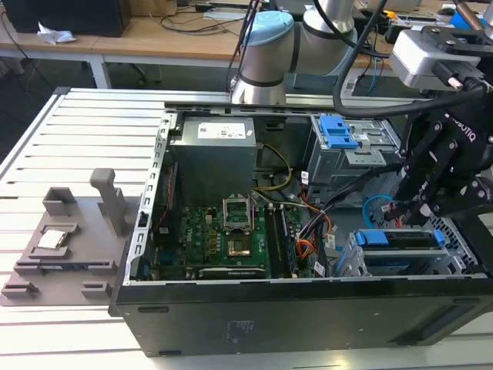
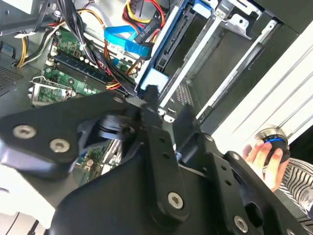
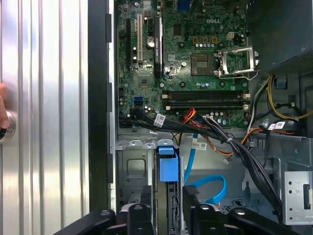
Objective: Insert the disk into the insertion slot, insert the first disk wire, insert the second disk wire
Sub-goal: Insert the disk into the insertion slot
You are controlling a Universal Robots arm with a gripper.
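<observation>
The black jaws stand apart with a clear gap, holding nothing, just above the flat disk in its bright blue plastic carrier (image 1: 400,237). The disk sits within the low grey perforated sheet-metal insertion slot (image 1: 348,266), at a corner of the open black computer case (image 1: 269,316) on the slatted aluminium bench (image 1: 62,139). A light-blue flat cable (image 3: 210,188) loops just beside the slot.

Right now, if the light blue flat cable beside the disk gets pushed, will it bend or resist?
Probably it bends: the blue cable lies in a loose curved loop, so it looks floppy. As a thin flat ribbon, it is likely light. It may spring back, since its ends seem held.
</observation>
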